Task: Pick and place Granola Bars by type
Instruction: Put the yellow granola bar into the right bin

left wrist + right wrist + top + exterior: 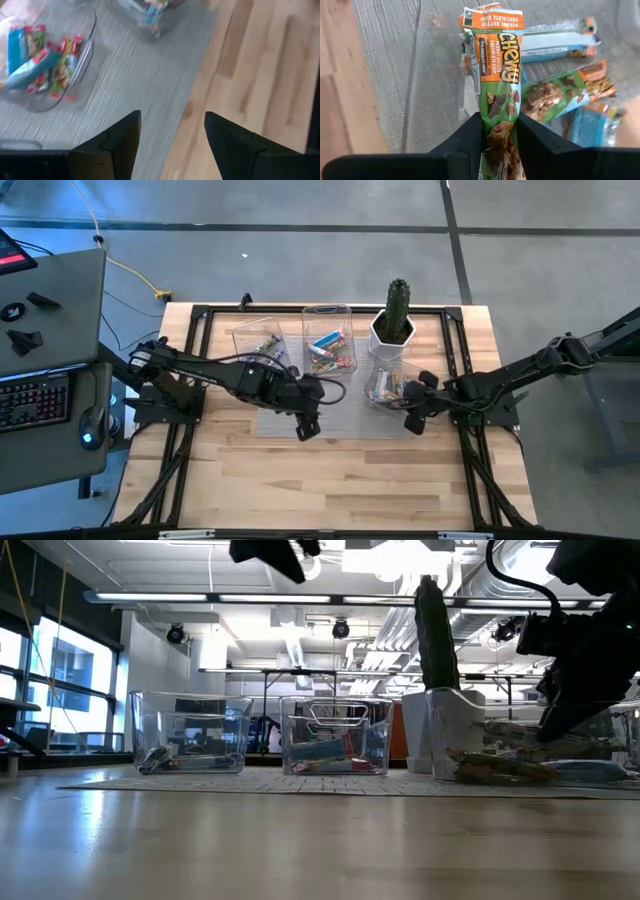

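Well, the wooden desk (340, 470) fills the middle of the high view, with a grey mat (345, 420) across its upper half. Along the mat's top edge stand three clear bins: a left bin (258, 340) with a few bars, a centre bin (330, 345) holding blue and red ones, and a right bin (385, 388) just below a potted cactus (397, 315).

The left arm reaches in from the frame's left, its left tool (307, 428) hanging over the mat's lower edge with fingers partly open and nothing between them (its wrist view shows only mat and wood in the gap).

The right arm comes from the right; the right tool (500, 130) sits inside the right end of the right bin, clamped on an orange-topped granola bar (499, 75). Beneath it in that bin lie more Granola Bars (560, 92), green and blue-white.
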Motion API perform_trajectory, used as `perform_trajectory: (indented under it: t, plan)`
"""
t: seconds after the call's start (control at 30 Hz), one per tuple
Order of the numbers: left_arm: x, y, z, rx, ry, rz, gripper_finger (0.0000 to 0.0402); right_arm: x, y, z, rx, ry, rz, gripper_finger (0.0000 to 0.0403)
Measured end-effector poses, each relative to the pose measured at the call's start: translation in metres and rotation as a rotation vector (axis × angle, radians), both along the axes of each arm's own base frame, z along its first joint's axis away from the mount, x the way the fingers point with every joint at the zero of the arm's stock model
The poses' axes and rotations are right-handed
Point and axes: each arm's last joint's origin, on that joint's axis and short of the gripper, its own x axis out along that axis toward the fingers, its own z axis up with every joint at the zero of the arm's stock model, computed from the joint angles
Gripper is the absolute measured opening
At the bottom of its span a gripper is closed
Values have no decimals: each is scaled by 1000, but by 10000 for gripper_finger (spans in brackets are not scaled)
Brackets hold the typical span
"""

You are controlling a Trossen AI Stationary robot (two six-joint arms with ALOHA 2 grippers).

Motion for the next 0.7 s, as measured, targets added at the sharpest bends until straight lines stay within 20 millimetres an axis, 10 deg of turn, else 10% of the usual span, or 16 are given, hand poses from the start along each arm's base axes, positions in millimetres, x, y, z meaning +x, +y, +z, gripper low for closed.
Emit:
perform_trajectory:
  t: [0.7]
  plan:
    - [14, -3, 12, -48, -195, 0, 213, 0, -5, 4, -72, -105, -220, 101]
